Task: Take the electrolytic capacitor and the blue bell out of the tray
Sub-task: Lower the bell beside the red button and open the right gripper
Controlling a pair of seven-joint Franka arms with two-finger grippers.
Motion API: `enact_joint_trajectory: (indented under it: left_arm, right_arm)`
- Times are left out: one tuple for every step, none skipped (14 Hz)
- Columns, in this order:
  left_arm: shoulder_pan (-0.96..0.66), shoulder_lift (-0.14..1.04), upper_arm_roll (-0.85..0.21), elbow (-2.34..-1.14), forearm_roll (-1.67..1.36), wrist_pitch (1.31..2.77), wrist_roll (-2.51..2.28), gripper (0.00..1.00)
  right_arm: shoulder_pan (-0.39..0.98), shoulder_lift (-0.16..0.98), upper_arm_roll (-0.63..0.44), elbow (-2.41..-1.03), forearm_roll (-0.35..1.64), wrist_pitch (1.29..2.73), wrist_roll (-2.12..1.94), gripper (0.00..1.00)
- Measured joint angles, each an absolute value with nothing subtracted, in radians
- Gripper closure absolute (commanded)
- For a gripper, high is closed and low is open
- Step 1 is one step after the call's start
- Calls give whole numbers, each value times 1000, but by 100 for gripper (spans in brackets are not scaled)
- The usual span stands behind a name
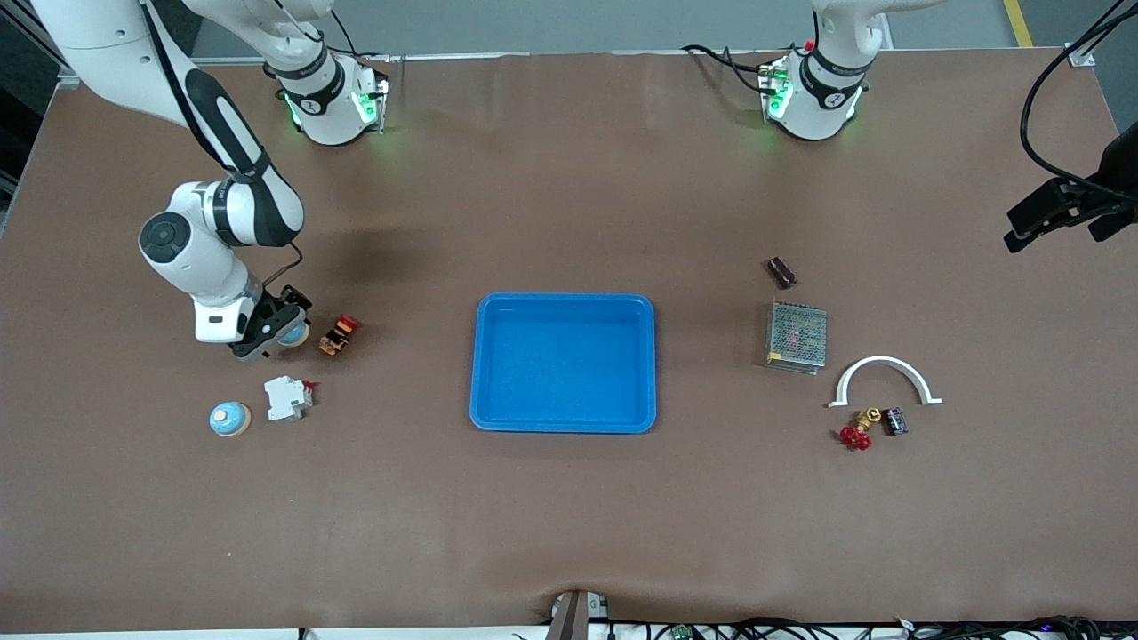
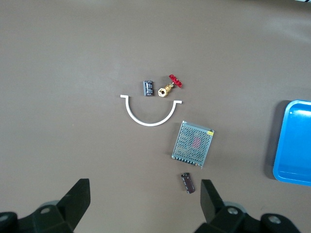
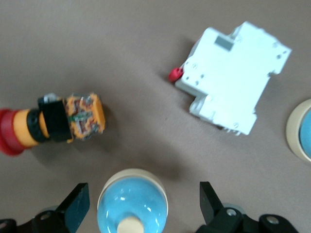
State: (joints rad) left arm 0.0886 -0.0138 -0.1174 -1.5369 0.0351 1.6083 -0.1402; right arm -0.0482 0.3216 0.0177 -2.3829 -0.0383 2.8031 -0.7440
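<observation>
A blue bell with a cream rim and knob stands on the table toward the right arm's end. My right gripper is low over it and open, with one finger on each side of the bell and a gap to both. A second blue bell sits nearer the front camera. The capacitor, a dark cylinder, lies toward the left arm's end. My left gripper hangs high there, open and empty. The blue tray sits mid-table.
A red and orange push button and a white breaker lie beside the bells. Near the capacitor are a mesh power supply, a white arch, a brass valve and a small dark component.
</observation>
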Motion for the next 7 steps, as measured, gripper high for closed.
enact_joint_trajectory:
  left_arm:
    - [89, -13, -117, -1537, 35, 1608, -140, 0]
    - [89, -13, -117, -1537, 35, 1608, -140, 0]
    - [88, -12, -117, -1537, 35, 1608, -140, 0]
    - [88, -12, -117, -1537, 35, 1608, -140, 0]
    - [88, -12, -117, -1537, 35, 1606, -140, 0]
    - [88, -12, -117, -1536, 35, 1601, -140, 0]
    - [87, -12, -118, -1536, 35, 1594, -140, 0]
  right_arm:
    - [-44, 322, 22, -2377, -38, 2803, -699, 0]
    - [-38, 321, 25, -2370, -38, 2803, -646, 0]
    - [-30, 320, 26, -2363, -38, 2804, -597, 0]
    - [-23, 319, 28, -2356, -38, 2805, -548, 0]
    - [-15, 317, 29, -2346, -38, 2805, -504, 0]
    - [-5, 314, 29, -2333, -38, 2803, -466, 0]
    - [6, 311, 29, -2318, -38, 2790, -434, 0]
